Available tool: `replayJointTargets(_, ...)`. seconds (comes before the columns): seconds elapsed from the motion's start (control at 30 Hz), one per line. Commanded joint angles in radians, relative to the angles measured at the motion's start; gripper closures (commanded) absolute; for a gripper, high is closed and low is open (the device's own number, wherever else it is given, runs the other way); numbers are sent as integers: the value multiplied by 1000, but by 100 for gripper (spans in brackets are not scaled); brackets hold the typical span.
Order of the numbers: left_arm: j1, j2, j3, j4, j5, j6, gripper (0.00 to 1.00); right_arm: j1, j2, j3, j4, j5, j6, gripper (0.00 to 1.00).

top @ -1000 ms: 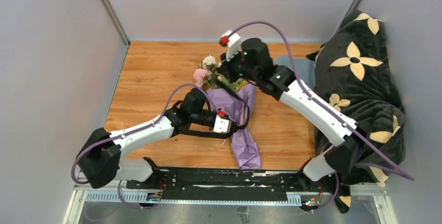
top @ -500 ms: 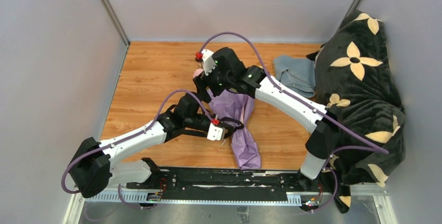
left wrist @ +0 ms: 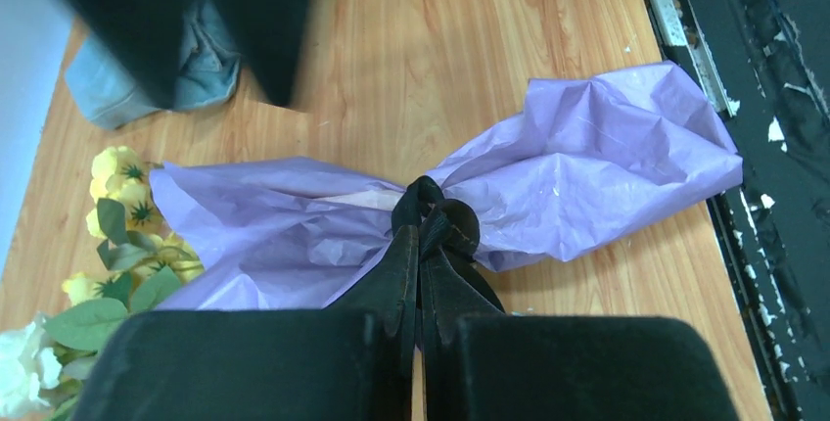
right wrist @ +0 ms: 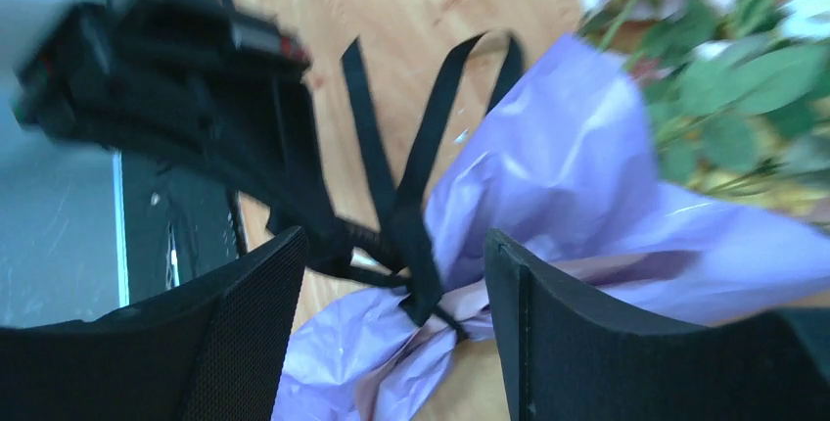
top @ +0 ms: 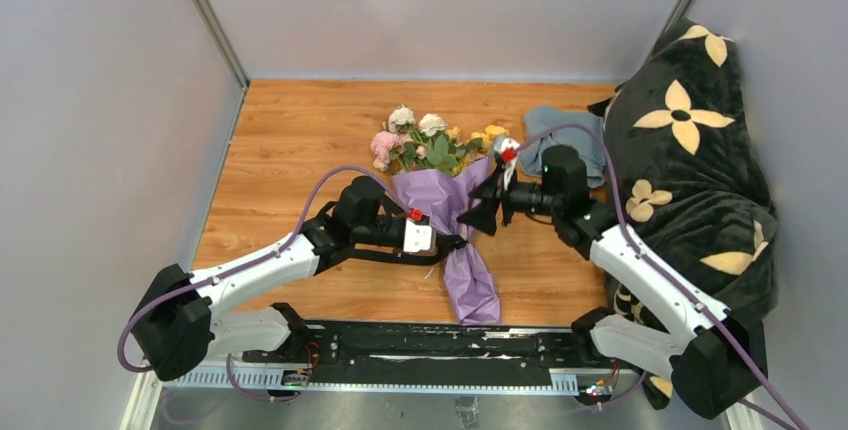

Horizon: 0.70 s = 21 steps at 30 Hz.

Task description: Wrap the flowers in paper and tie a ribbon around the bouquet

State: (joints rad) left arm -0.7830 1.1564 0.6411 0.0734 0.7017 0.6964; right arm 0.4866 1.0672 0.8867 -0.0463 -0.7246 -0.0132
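Bouquet [top: 440, 200]: lies on wooden table [top: 280, 150] between the arms | paper [left wrist: 587, 176]: thin crinkly lavender, pinched at the waist, stems hidden inside | ribbon [left wrist: 431, 220]: narrow, black, knotted there (knot partly covered) | left tool [left wrist: 419, 245]: clenched on ribbon | right tool [right wrist: 394, 240]: released, jaws wide, view blurred | flowers [top: 430, 145]: pink, white, yellow

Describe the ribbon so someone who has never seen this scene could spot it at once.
On the wooden table, a bouquet in lavender paper lies at the centre. The ribbon is knotted around the pinched waist of that paper. It is the only flat, narrow black strip against the crinkly purple.
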Motion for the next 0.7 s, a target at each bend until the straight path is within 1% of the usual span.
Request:
replayJointTargets(0.0, 2, -2, 6, 49, -32, -110, 100, 43, -61, -239, 240, -152, -84, 29)
replayJointTargets(0.13, 7, 3, 14, 61, -47, -169, 100, 132, -64, -375, 400, -90, -113, 28)
replayJointTargets(0.27, 7, 9, 16, 65, -39, -188, 100, 203, -18, -443, 535, 6, -96, 27)
replayJointTargets(0.37, 7, 17, 21, 69, -37, -199, 100, 241, 34, -477, 625, 120, -70, 31)
replayJointTargets(0.43, 7, 21, 22, 76, -39, -208, 100, 250, 67, -488, 688, 153, -49, 35)
replayJointTargets(0.5, 7, 23, 24, 77, -39, -215, 100, 254, 89, -489, 728, 178, -27, 42)
replayJointTargets(0.57, 7, 24, 25, 77, -37, -222, 100, 256, 102, -490, 750, 198, -13, 52)
replayJointTargets(0.63, 7, 25, 26, 78, -38, -233, 100, 256, 109, -488, 760, 212, 0, 67)
replayJointTargets(0.67, 7, 26, 27, 78, -38, -241, 100, 255, 109, -488, 760, 218, 7, 80)
